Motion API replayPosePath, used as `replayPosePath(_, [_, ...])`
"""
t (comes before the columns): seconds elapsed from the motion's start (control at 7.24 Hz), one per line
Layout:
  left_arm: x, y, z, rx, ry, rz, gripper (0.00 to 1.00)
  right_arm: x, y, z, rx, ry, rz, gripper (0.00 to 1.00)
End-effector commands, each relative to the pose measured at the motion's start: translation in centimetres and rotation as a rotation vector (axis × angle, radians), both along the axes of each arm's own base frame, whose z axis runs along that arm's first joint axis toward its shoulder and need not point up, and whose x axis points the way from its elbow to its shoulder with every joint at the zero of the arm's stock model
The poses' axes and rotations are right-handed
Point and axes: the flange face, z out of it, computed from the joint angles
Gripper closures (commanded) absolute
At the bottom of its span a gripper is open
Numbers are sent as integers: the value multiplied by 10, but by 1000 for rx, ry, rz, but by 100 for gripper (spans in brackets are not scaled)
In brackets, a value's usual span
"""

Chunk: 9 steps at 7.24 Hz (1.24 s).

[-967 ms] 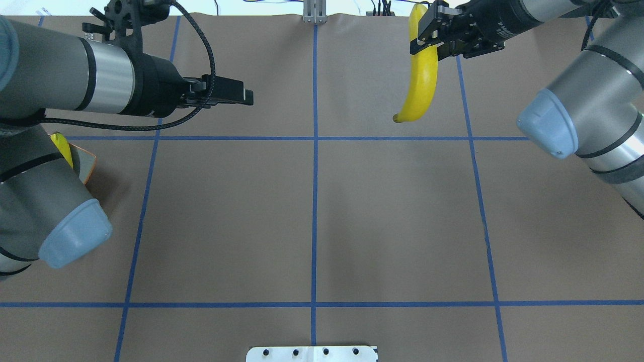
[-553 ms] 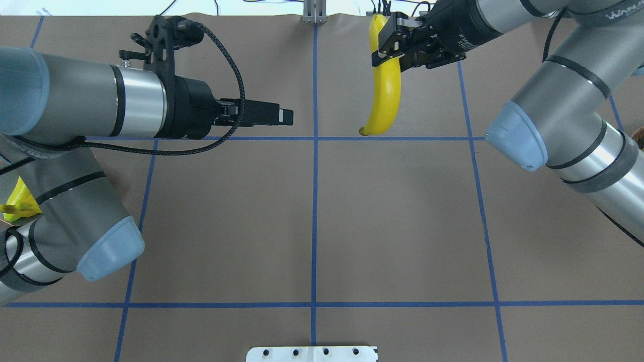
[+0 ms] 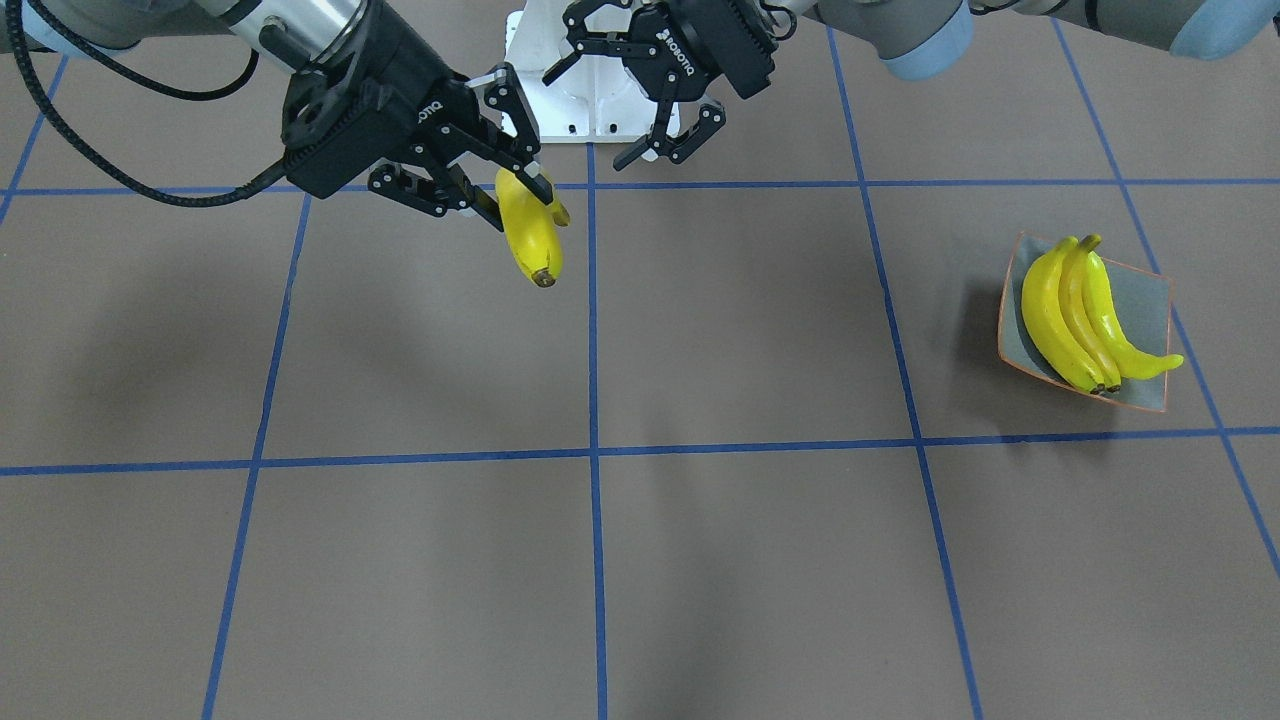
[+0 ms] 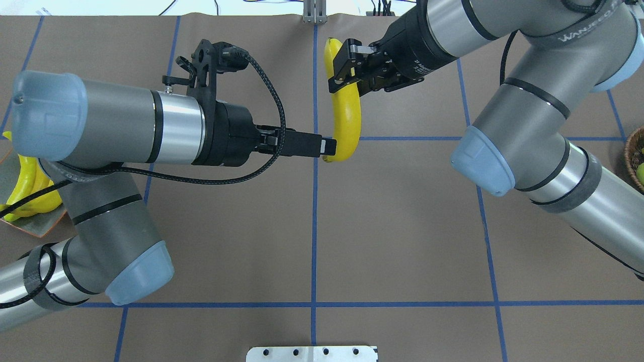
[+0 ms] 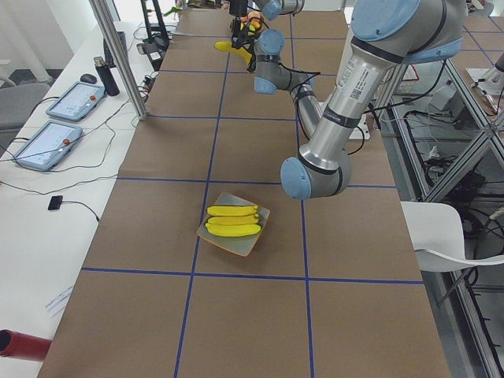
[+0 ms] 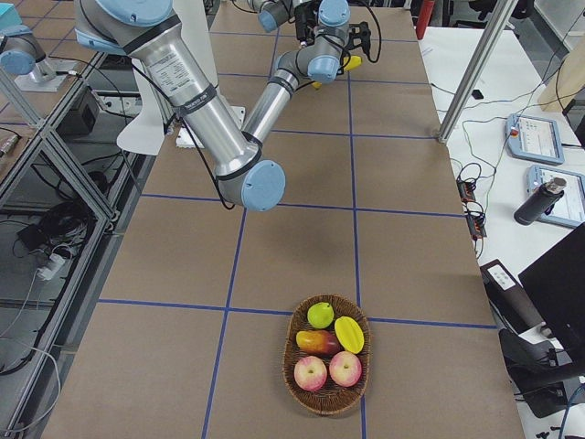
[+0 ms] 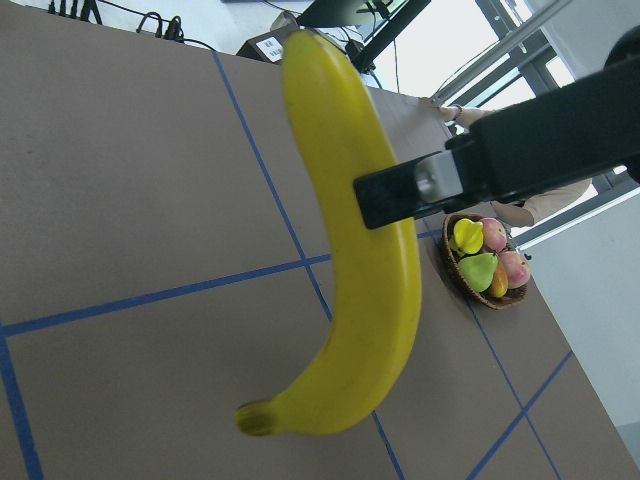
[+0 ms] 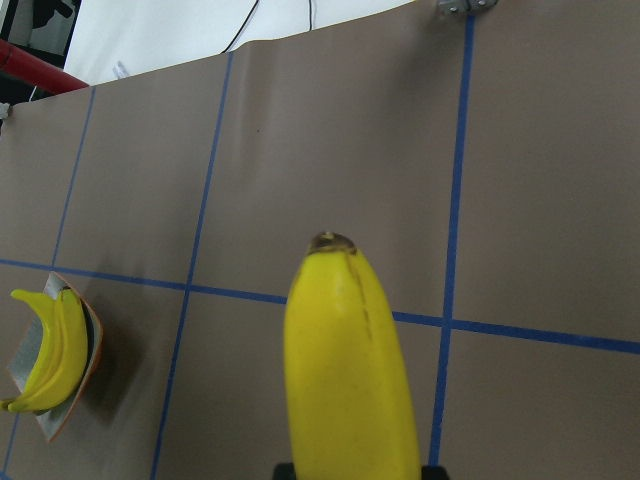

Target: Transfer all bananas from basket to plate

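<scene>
Both arms extended toward the table's centre line, grippers nearly meeting.
The right gripper (image 3: 515, 205) is clamped on a banana (image 3: 535, 245) held in the air; the left gripper (image 3: 660, 152), jaws spread and empty, points at it from just beside.

In the overhead view the plate (image 4: 40, 229) is cut by the left edge and largely covered by the left arm (image 4: 100, 125), only parts of its bananas (image 4: 22, 176) being seen, and the basket (image 4: 631, 151) is cut by the right edge. In the right wrist view the held banana (image 8: 350, 370) is cut off at the bottom edge; in both side views the grip on it is too small to be judged.
</scene>
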Motion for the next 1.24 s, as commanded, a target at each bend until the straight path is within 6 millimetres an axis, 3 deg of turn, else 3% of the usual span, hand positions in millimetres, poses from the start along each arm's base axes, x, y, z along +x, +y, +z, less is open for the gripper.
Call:
replayPosePath(0.0, [11, -3, 7, 17, 25, 7, 0, -9, 14, -9, 7, -16, -26, 100])
replayPosePath(0.55, [10, -2, 3, 23, 34, 7, 1, -30, 40, -19, 15, -31, -23, 100])
replayPosePath(0.69, [10, -2, 2, 24, 35, 7, 9, -30, 44, -21, 21, -36, -28, 100])
replayPosePath(1.11, [10, -2, 3, 23, 34, 7, 95, -24, 53, -27, 37, -54, -34, 100])
